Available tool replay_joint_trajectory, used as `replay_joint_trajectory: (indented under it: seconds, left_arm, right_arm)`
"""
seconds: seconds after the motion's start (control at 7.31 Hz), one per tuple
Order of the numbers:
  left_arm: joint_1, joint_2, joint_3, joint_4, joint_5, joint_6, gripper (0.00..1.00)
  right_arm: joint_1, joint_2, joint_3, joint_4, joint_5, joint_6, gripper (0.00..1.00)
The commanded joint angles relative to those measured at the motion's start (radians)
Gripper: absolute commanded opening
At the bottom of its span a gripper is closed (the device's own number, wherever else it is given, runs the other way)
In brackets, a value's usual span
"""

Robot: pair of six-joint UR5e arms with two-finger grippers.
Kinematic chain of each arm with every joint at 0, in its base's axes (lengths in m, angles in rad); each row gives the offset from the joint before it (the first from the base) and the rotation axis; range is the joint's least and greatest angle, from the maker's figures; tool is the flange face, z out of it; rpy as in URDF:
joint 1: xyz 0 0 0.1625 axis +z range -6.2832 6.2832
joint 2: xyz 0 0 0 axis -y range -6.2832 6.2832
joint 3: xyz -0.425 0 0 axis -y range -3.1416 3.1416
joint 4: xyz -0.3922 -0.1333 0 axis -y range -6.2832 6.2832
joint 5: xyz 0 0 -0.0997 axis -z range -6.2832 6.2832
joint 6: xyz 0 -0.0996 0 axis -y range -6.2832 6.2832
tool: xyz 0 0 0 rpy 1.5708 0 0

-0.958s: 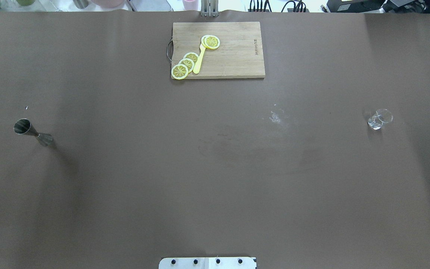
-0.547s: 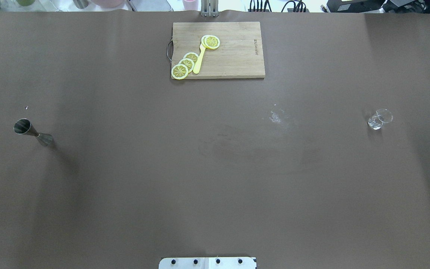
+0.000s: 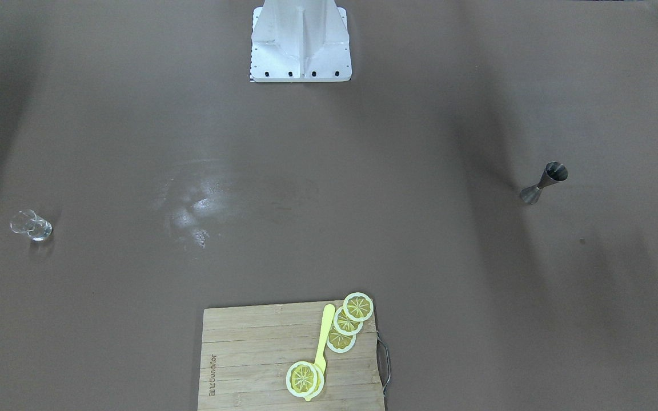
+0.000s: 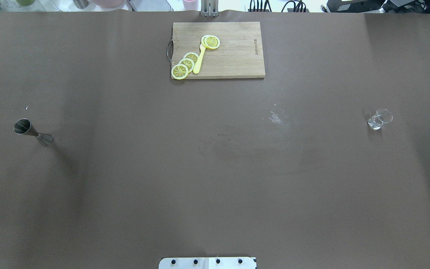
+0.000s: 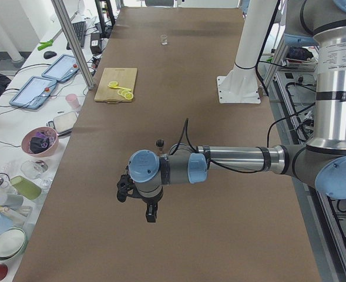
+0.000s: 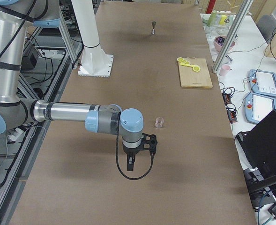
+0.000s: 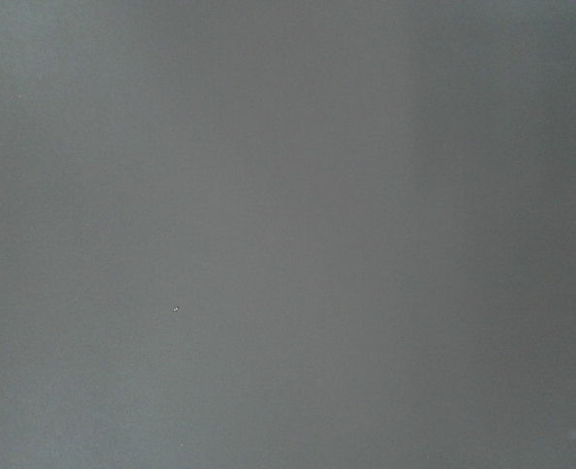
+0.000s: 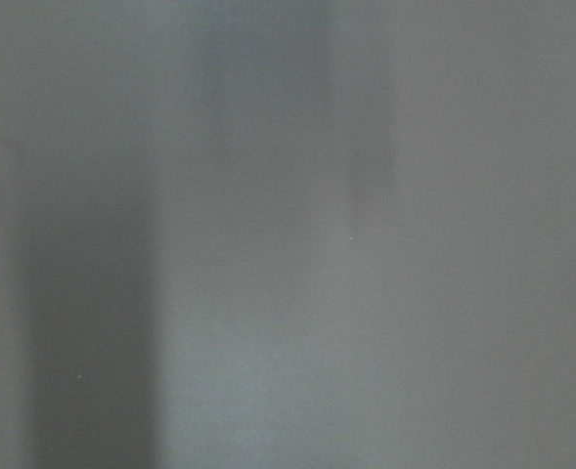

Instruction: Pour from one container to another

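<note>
Steel is what you are handling: the jigger (image 4: 32,132) is stiff, light and smooth, so I judge it slippery and, tall on a small foot, easy to tip. It stands upright near the left pincer (image 5: 151,214), on that pincer's inward side, toward the middle of the surface (image 4: 215,194), and apart from it. Take it at the narrow waist, where the two cones should keep the fingers from sliding up or down. A hold on either cone would likely slip. Whether it holds anything, these views do not show.

The glass cup (image 4: 379,119) stands near the right pincer (image 6: 130,164), likewise on its inward side and a little toward the operators' edge. With its thick base it should sit steady, but it is brittle and hard to see, so come in gently.

Both pincers hang pointing down over bare surface, and neither has the jigger or the cup. Whether either is open or closed you cannot tell, since only the side views show them.

Room is generous. Each pincer hangs between its object and the nearer end of the surface, so the edge lies outward; work inward. Jigger and cup are well apart. The cutting board (image 4: 218,50) with its lemon slices (image 4: 185,65) lies at the operators' edge, well away from both pincers.
</note>
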Motion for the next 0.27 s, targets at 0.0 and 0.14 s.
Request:
replay_joint_trajectory:
  seconds: [0.0,0.14]
  left_arm:
    - [0.003,-0.003,-0.02,0.0,0.002,-0.055,0.98]
    - [0.005,-0.003,-0.021,-0.002,0.004,-0.057,0.98]
  right_arm:
    - [0.0,0.0,-0.001,0.0,0.0,0.0,1.0]
    - [-0.001,0.0,-0.016,0.0,0.002,0.002,1.0]
